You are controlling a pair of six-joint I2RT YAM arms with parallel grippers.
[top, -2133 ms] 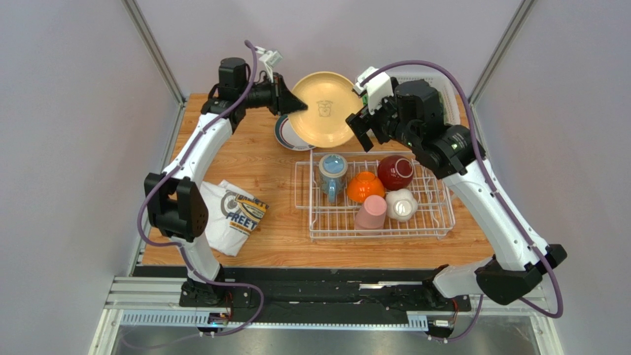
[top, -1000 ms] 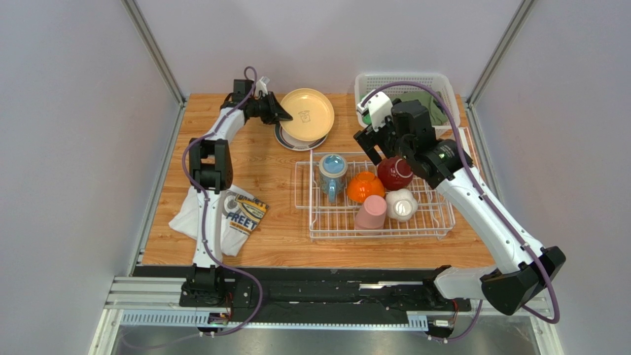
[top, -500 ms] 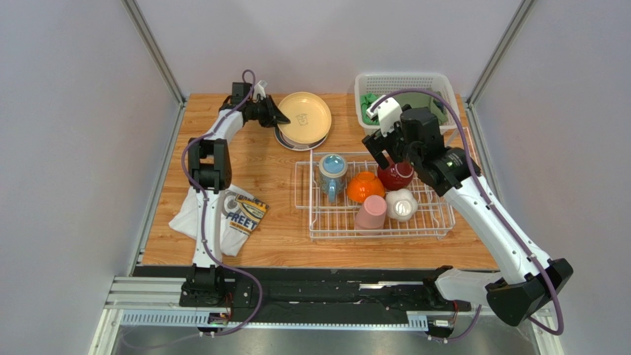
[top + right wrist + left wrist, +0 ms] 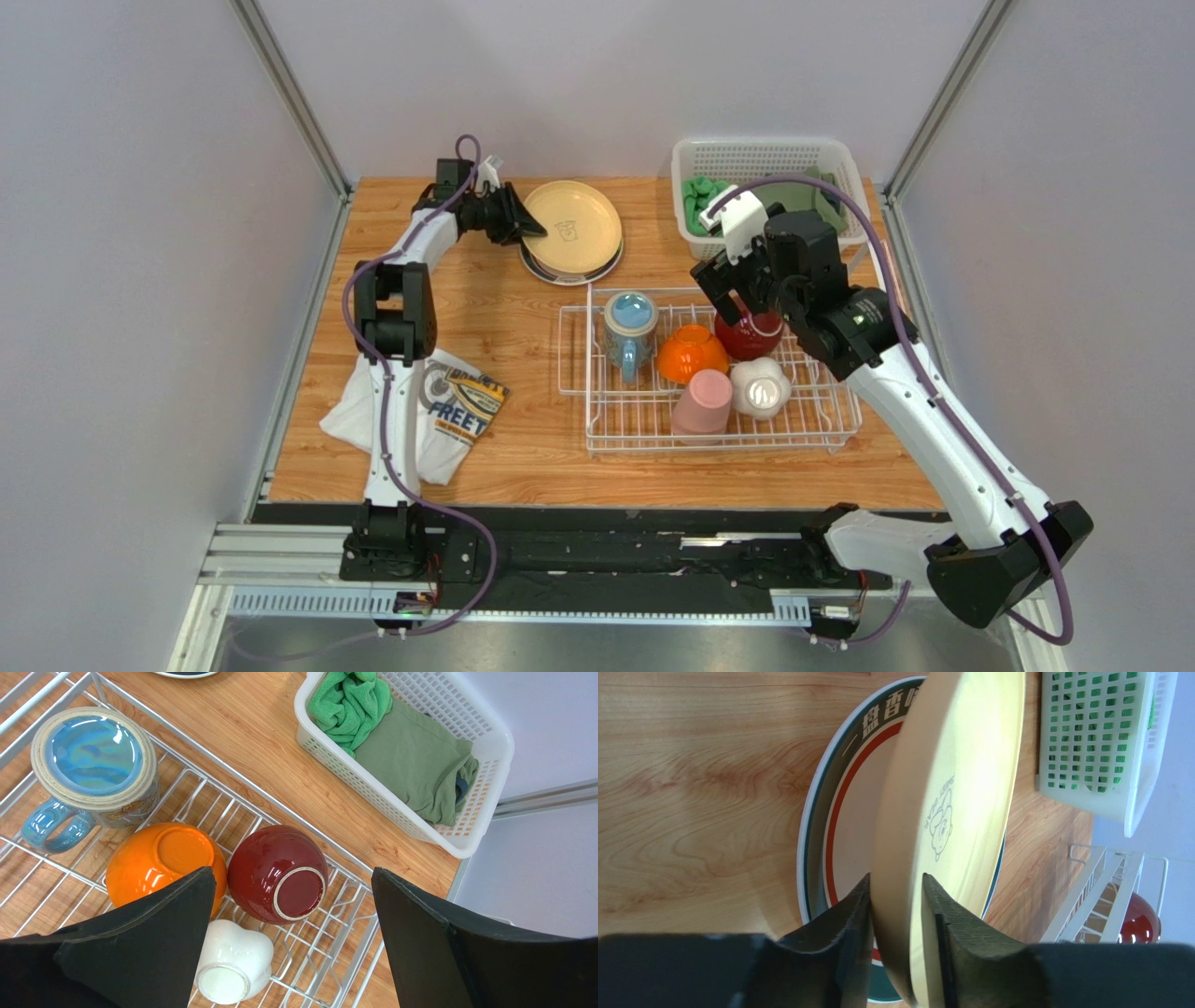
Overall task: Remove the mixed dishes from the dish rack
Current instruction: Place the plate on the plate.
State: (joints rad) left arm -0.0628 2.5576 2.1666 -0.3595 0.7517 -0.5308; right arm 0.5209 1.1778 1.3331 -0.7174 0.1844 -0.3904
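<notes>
The left claw (image 4: 896, 883) is clamped on the near rim of the tan plate (image 4: 962, 777), one finger above the rim and one under it. Two seconds ago it held that plate high and steeply tilted above the far side of the table (image 4: 491, 322). Now the plate has come down almost flat, its far edge over the red-and-green-rimmed plate (image 4: 833, 819) that lies on the table beyond the dish rack (image 4: 831, 420). In the wrist view the tan plate is still tipped on its gripped side, so I judge it nearly stacked but not yet let go.

The right claw (image 4: 727, 284) is spread wide and holds nothing. Over the same two seconds it has dropped from beside the raised plate to hang over the rack, with the upturned dark red bowl (image 4: 270, 864) directly between its fingers.

That bowl, the orange bowl (image 4: 165, 857), the light-blue mug (image 4: 95, 766), the small white bowl (image 4: 231, 962) and the pink cup (image 4: 703, 403) all remain in the rack. So one plate is all but delivered, and the right arm seems lined up to take the red bowl next.
</notes>
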